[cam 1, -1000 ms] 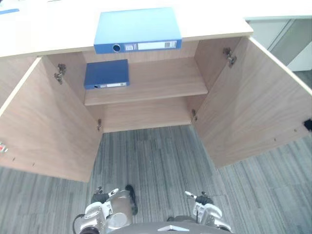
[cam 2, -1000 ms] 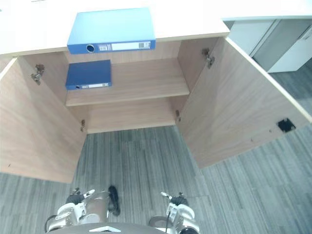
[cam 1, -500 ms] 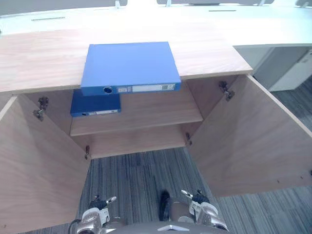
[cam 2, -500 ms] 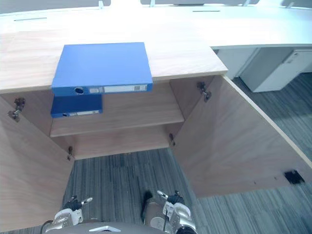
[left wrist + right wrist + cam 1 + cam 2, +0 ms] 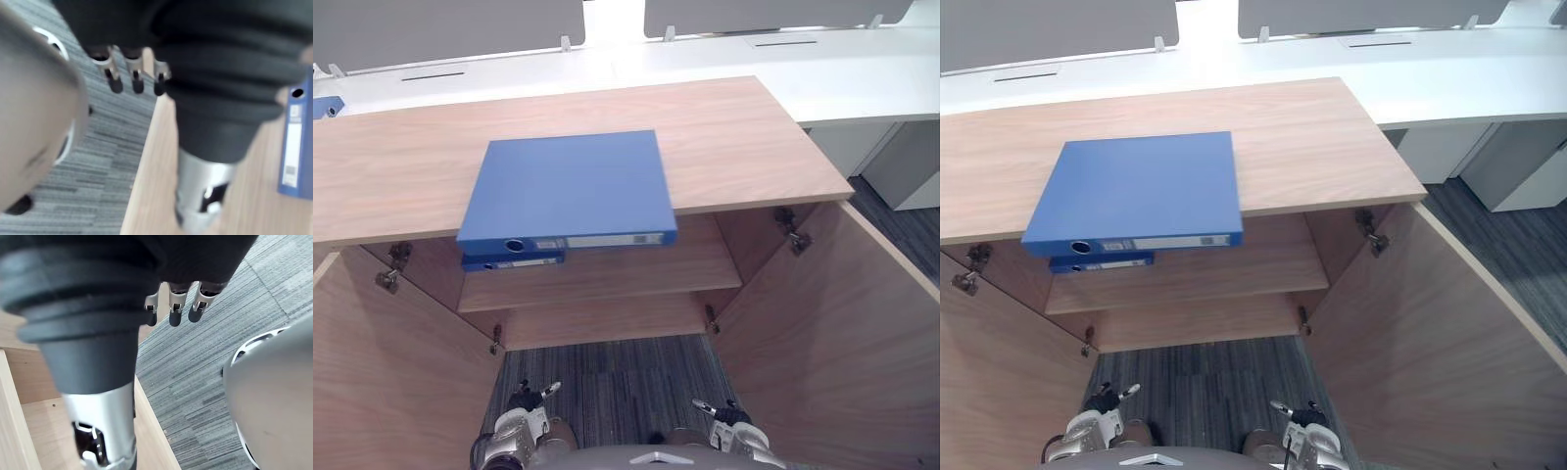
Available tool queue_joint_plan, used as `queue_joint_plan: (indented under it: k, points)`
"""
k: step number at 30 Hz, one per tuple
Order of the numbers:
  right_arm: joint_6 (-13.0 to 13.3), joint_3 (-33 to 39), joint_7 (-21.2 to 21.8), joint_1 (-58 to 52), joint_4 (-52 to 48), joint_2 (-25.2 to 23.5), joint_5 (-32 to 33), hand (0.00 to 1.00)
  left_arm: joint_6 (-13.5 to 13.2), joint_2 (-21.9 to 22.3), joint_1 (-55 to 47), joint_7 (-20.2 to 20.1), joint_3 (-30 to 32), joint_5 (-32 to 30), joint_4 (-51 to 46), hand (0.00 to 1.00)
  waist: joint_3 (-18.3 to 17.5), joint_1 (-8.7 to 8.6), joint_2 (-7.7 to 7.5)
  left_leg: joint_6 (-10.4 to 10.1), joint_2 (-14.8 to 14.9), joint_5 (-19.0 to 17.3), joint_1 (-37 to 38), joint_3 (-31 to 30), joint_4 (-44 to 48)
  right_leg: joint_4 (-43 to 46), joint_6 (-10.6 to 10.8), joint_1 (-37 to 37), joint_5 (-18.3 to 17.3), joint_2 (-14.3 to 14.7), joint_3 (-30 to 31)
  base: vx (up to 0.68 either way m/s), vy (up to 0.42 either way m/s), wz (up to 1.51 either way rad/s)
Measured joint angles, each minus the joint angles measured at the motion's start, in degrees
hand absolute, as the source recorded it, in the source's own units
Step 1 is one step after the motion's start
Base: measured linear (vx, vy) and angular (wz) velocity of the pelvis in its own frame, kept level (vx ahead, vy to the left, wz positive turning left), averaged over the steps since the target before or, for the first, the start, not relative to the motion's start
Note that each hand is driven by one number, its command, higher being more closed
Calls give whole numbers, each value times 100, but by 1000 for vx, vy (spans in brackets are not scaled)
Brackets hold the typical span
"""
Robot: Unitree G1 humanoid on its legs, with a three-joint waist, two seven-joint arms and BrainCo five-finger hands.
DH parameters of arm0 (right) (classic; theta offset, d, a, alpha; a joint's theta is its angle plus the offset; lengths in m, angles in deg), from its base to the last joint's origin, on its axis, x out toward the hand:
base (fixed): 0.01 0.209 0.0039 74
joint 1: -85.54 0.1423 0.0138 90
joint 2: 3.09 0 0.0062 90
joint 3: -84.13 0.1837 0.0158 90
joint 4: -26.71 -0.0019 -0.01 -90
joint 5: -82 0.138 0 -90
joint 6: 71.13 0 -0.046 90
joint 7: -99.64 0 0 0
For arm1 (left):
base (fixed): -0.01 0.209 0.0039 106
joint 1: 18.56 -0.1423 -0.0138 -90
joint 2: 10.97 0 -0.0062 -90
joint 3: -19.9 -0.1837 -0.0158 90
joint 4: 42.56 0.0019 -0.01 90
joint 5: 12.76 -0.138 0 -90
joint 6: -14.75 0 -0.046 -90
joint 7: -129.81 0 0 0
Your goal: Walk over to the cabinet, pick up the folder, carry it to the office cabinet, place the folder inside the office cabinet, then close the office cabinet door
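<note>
Left eye view: the blue folder (image 5: 568, 186) is lying flat on the wooden cabinet top (image 5: 734, 147), spine facing the robot and sticking out a bit past the front edge. Both hands are way down low near the carpet (image 5: 607, 392), well apart from the folder and well below it. The left hand (image 5: 132, 54) has its fingers (image 5: 115, 81) hanging loose and pretty much straight, nothing in them. Same deal with the right hand (image 5: 177, 298): relaxed and empty.

Hard-to-see stuff: there's a second, darker folder (image 5: 514, 261) on the inner shelf (image 5: 626, 274), but the top folder's overhang covers most of it, so just the spine edge peeks out. The left wrist view catches a blue spine (image 5: 293, 147) cut off at the frame edge, and honestly I can't tell which of the two folders that is.

Around it: both cabinet doors are swung open, left door (image 5: 391, 382) and right door (image 5: 842, 343), flanking the space in front of the shelf. Behind the cabinet there's a white desk (image 5: 862, 69) with grey partitions (image 5: 440, 29), plus a little blue thing (image 5: 325, 106) cut off at the far left.
</note>
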Motion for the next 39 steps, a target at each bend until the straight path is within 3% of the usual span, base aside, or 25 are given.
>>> queue_joint_plan:
  k: [2, 6, 14, 24, 27, 28, 32, 39]
  points:
    - [-1, 32, 1, -54, 9, -110, -13, 0, 4, -86, -34, -5, -19, -1, 9, 0, -71, 12, -161, 50, -213, 46, 223, 43, -292, -281, 107, 228, 91, -153, 10, 109, 146, 8]
    - [5, 67, 8, -93, 15, -140, -60, 0, 3, -139, -143, -8, -115, -7, 43, 0, -126, 12, -137, 96, -435, 191, 606, 135, -777, -655, 161, 497, 282, -210, 122, 24, 79, -7]
    - [25, 168, 10, -84, 452, 48, -71, 0, -6, -359, -263, -5, -627, -9, 245, 0, -152, -21, -51, 216, -786, 962, 1142, -105, -2174, -1200, 210, 659, 635, -167, 209, -79, 29, 2]
    - [33, 146, -4, -73, 461, 121, -70, 0, -55, -477, -353, 156, -867, 1, 144, 0, -148, -15, -57, 276, -1012, 993, 1158, -435, -2213, -1428, 267, 798, 708, -259, 421, -89, 60, 6]
    - [54, 91, -27, -52, 457, 128, -65, 0, -55, -477, -653, 353, -865, 1, -699, 0, -147, -21, -58, 312, -1074, 969, 1141, -511, -2213, -1501, 266, 830, 709, -260, 518, 8, 57, 8]
    - [60, -41, -31, -61, 442, 169, -63, 0, -89, -487, -879, 488, -863, -1, -1548, 0, -145, -10, -54, 339, -1104, 950, 1134, -526, -2213, -1506, 268, 833, 707, -283, 523, 35, 44, 6]
    - [106, -62, -39, -96, 410, 174, -61, 0, -265, -622, -1233, 646, -842, -38, -3128, 0, -147, 26, -54, 394, -1142, 909, 1112, -556, -2213, -1529, 273, 836, 701, -308, 515, 61, 30, 4]
    - [107, -110, -36, -262, 171, 151, -67, 0, -497, -632, -1471, 848, -837, -230, -4905, 0, -144, 142, -52, 415, -1151, 876, 1244, -662, -2180, -1653, 308, 1100, 714, -293, 449, 105, -11, 7]
